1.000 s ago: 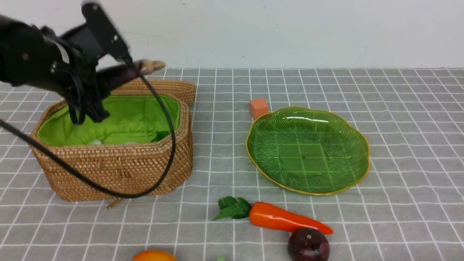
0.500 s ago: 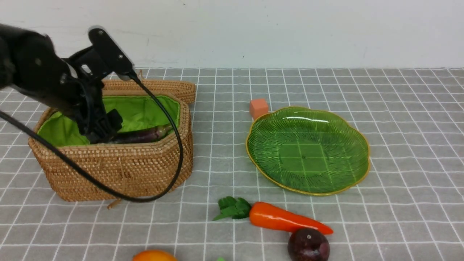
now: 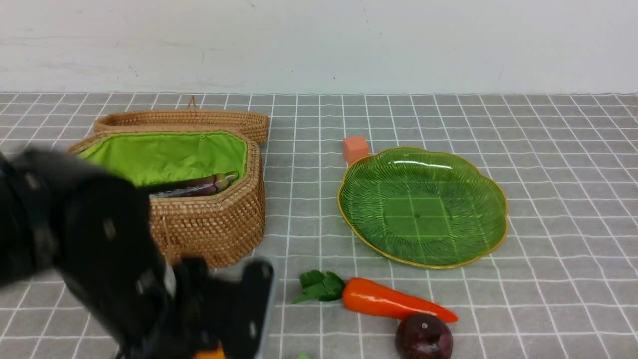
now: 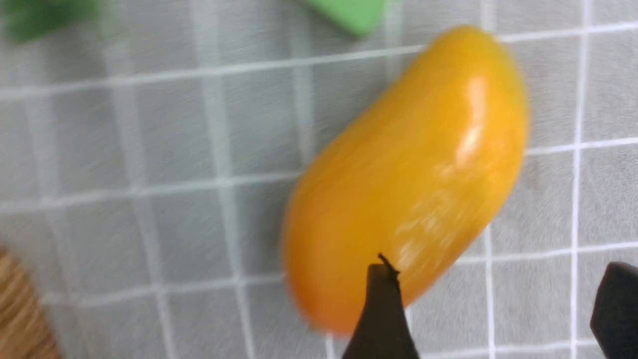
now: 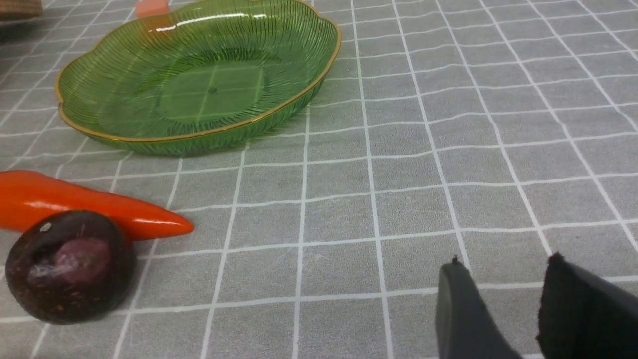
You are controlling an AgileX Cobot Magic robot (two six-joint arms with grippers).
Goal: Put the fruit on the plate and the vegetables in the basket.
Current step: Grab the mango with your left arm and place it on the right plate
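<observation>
The eggplant lies inside the basket. The green plate holds nothing; it also shows in the right wrist view. The carrot and the maroon fruit lie in front of the plate. My left arm, blurred, is low at the front left over the mango, of which only a sliver shows in the front view. My left gripper is open and empty, one finger over the mango's end. My right gripper is empty, jaws a little apart. The lemon and radish are not in view.
A small orange cube sits at the plate's far left rim. A green block lies beside the mango. The basket's lid lies open behind it. The grey gridded cloth covers the table.
My left gripper let the eggplant go into the basket, then the arm swung out of the basket and down to the front, over the mango. The other objects have not moved.
</observation>
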